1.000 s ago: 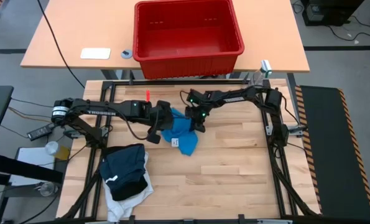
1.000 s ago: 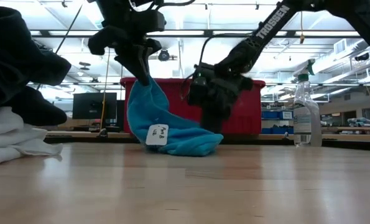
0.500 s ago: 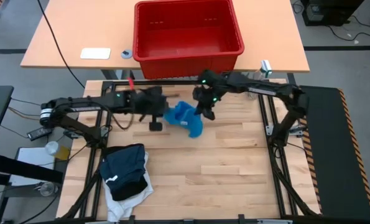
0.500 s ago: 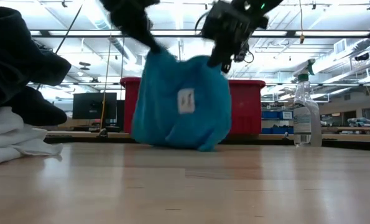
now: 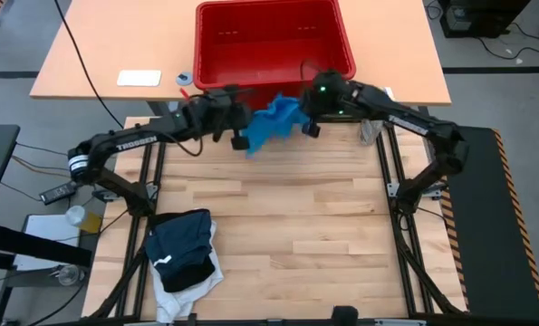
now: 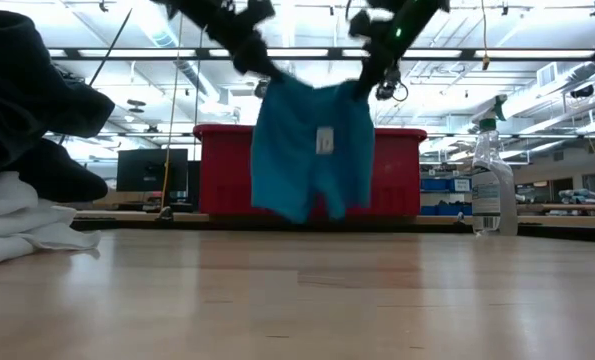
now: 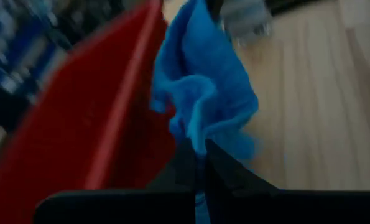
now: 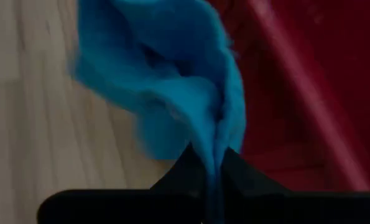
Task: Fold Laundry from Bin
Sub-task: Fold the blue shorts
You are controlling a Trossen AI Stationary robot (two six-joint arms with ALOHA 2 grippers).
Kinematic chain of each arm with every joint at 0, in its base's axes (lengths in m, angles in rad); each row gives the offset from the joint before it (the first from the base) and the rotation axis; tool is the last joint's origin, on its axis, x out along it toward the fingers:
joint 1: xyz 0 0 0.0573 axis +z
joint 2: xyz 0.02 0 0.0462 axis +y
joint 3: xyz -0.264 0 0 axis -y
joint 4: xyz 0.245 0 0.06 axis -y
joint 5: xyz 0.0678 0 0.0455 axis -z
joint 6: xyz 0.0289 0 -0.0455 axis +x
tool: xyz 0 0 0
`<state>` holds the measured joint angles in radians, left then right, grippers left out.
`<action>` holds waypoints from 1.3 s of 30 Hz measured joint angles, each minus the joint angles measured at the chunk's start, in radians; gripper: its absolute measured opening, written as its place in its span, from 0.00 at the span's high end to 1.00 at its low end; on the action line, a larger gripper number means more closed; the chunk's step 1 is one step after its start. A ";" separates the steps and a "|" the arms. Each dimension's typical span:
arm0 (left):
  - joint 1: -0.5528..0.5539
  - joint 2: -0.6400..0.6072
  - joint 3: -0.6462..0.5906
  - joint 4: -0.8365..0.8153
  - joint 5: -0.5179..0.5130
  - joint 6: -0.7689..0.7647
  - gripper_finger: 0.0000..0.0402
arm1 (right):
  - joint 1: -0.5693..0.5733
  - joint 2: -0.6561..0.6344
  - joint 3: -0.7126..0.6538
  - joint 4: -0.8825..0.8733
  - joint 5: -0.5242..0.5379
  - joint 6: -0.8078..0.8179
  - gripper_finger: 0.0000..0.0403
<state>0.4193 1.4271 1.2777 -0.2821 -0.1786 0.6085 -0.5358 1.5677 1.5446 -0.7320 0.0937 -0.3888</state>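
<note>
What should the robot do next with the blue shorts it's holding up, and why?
Probably lower them flat onto the table. The left gripper and right gripper each pinch a top corner, so the blue shorts hang spread open, clear of the wood.

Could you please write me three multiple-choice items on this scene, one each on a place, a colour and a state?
1. Where is the pile of folded clothes?
A. inside the bin
B. on the table's near left part
C. on the floor

2. What colour is the garment held up?
A. bright blue
B. white
C. yellow

3. How is that garment held?
A. lying flat
B. by one pincer only
C. hanging clear of the table between both shut pincers

Key: 1 B, the high view shows the pile there, far from the red bin. 2 A, every view shows blue. 3 C, the left pincer and the right pincer each pinch a top corner.
</note>
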 joint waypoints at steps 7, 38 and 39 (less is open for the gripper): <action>-0.080 0.010 0.013 -0.090 0.146 -0.025 0.97 | 0.063 -0.055 -0.049 -0.083 -0.184 0.065 0.95; -0.430 0.096 -0.317 -0.190 0.330 -0.426 0.97 | 0.398 -0.043 -0.407 0.022 -0.561 0.329 0.64; -0.430 0.095 -0.317 -0.216 0.330 -0.425 0.97 | 0.392 -0.043 -0.390 0.002 -0.560 0.321 0.63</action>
<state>-0.0109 1.5218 0.9611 -0.4982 0.1516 0.1833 -0.1440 1.5249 1.1543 -0.7302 -0.4661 -0.0683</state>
